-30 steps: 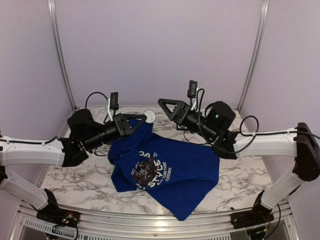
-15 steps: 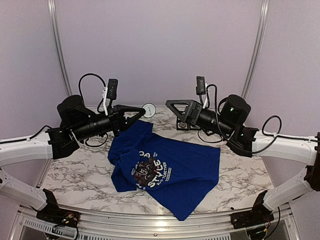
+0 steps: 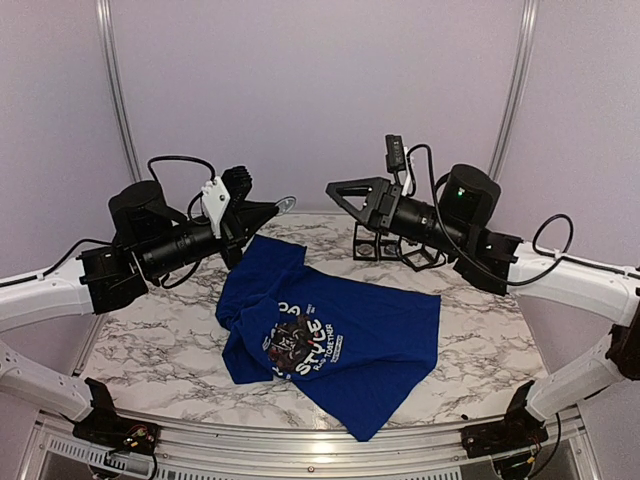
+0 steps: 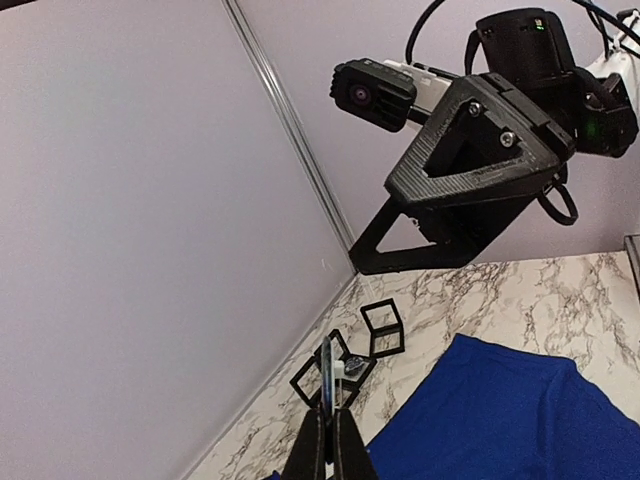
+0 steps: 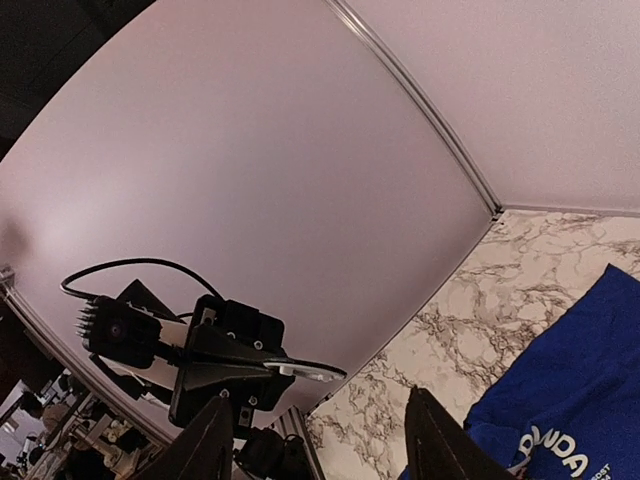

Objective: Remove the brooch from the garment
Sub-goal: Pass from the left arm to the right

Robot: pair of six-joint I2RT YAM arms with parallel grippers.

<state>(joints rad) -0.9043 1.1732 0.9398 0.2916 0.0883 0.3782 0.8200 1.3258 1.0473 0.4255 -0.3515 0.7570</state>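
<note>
The royal-blue T-shirt (image 3: 340, 335) with the panda print lies crumpled on the marble table. My left gripper (image 3: 272, 208) is raised above the shirt's far left corner and is shut on the round white brooch (image 3: 285, 203). In the left wrist view the brooch (image 4: 328, 372) shows edge-on between the shut fingers (image 4: 316, 440), with the shirt (image 4: 500, 415) below. My right gripper (image 3: 345, 195) is open and empty, held in the air facing the left one. The right wrist view shows the brooch (image 5: 305, 372) in the left gripper and a corner of the shirt (image 5: 580, 390).
Small black open-frame boxes (image 3: 368, 243) stand on the table near the back wall under my right gripper; they also show in the left wrist view (image 4: 382, 326). Metal posts (image 3: 118, 100) run up the back corners. The marble table (image 3: 160, 360) ends at a metal rail in front.
My left gripper has risen, turned on its side and pulled back left with the brooch in it. My right gripper has lifted and drawn back to the right.
</note>
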